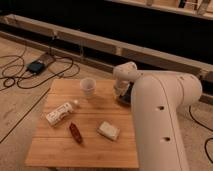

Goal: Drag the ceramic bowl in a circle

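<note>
Camera view: gripper (120, 92) down at ceramic bowl (125, 99), far right edge of wooden table (90, 146); open or closed, can't tell.

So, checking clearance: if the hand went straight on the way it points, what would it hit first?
Likely the ceramic bowl just beneath the hand, near the wooden table's far edge; depth is unclear.

White rounded arm (160, 115) with small dark holes, jaws at table's (90, 145) far-right edge.

Wood table (60, 147), concrete floor (15, 127) w/ cables (14, 75).
</note>
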